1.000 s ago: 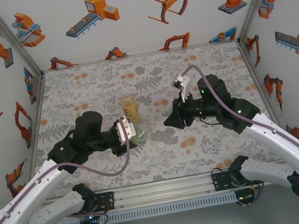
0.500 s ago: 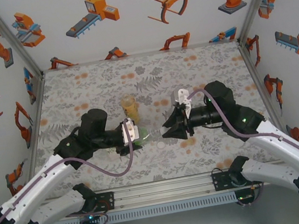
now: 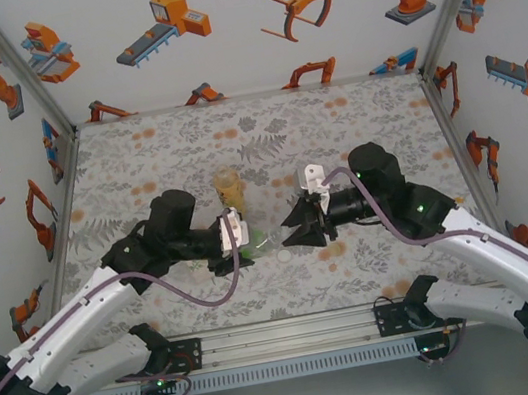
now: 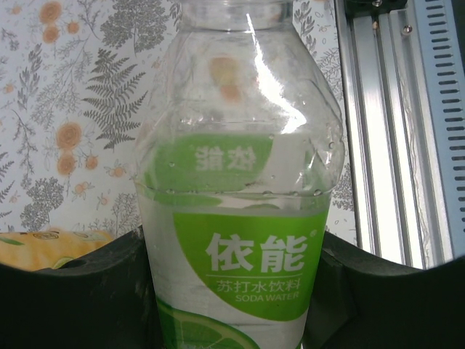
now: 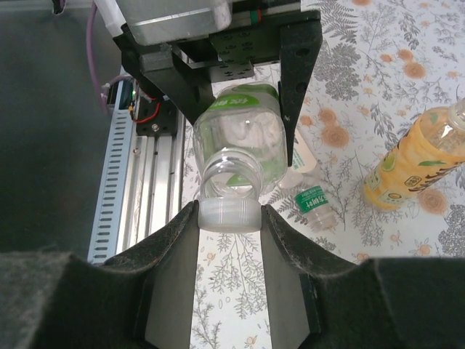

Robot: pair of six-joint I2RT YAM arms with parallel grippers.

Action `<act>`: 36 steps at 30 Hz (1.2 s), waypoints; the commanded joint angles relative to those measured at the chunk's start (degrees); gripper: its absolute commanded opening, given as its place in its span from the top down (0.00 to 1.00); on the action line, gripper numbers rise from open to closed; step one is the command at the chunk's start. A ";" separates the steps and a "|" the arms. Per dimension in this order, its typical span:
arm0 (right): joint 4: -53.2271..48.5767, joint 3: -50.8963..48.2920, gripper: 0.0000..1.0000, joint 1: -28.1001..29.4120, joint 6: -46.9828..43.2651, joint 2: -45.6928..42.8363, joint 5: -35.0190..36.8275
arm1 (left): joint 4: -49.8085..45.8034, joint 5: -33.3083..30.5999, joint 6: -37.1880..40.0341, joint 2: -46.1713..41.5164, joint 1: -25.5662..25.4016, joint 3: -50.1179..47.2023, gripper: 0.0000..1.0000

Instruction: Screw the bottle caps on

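Right wrist cam has the detail: white cap (image 5: 229,215) pinched in the right gripper (image 3: 289,236), jaws narrow, cap right at the open mouth of the soda bottle (image 5: 240,138); can't tell if the threads are engaged. That view also shows a small green bottle (image 5: 312,203) lying on the table (image 3: 136,158) and the amber bottle (image 5: 410,163) further right. Left wrist cam: left gripper (image 3: 243,241) clamped on the soda bottle's green-labelled body, fingers either side. Top cam: amber bottle upright just behind the two grippers. Table has a floral-print cover, walls (image 3: 239,49) are white with orange robot stickers, and an aluminium rail (image 3: 287,334) runs along the near edge. Both arms reach in from the near corners, wrists levelled, grippers facing each other mid-table, soda bottle tilted mouth-first toward the right gripper.
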 commanded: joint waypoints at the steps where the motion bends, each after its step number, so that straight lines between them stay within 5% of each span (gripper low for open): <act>1: 1.52 2.41 0.93 0.62 -1.80 -0.03 0.53 | -0.49 1.99 -0.29 0.35 0.06 1.00 1.00; 23: -10.37 9.90 0.98 3.69 -8.58 5.50 2.41 | -2.91 1.23 -0.73 2.26 -0.12 2.58 1.00; 36: -8.83 7.97 1.00 5.23 -8.66 3.91 5.18 | 1.99 1.09 -4.64 -0.04 0.33 0.88 1.00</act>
